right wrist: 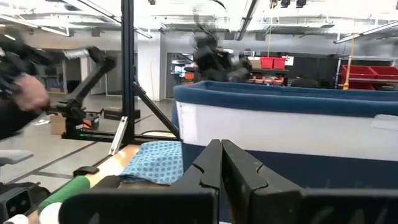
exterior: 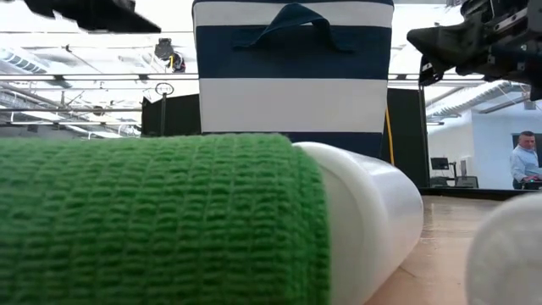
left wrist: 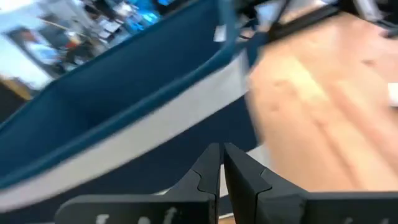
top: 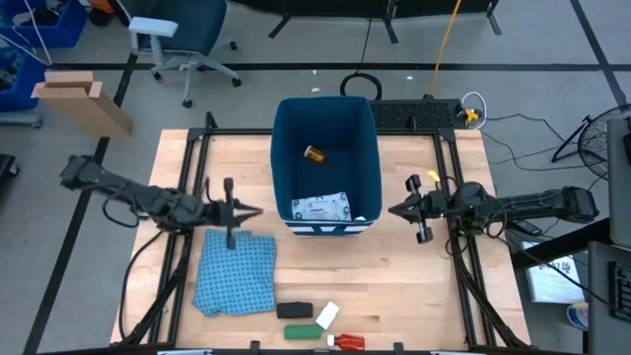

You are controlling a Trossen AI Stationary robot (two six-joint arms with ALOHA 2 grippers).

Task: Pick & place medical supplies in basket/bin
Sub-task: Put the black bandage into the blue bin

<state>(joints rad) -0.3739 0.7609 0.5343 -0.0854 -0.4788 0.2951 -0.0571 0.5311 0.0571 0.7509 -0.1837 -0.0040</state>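
The dark blue bin [top: 325,163] stands mid-table, its white-striped short side [exterior: 292,103] facing the near edge. Inside it lie an orange bottle [top: 315,154] and a flat white printed packet [top: 322,208]. By the near edge lie a black oblong [top: 294,310], a white oblong [top: 327,315], a green roll [top: 301,332] and a red tube [top: 347,341]. My left gripper [top: 258,210] hovers shut just left of the bin and points at it; its fingertips [left wrist: 222,149] are closed. My right gripper [top: 392,210] hovers shut just right of the bin, fingertips [right wrist: 221,144] closed.
A blue patterned cloth [top: 237,271] lies flat near the left gripper, toward the near edge. Black frame rails [top: 455,247] run along both table sides. In the low view the green roll [exterior: 161,220] and a white item [exterior: 373,212] fill the foreground. A person [exterior: 525,161] stands in the room beyond.
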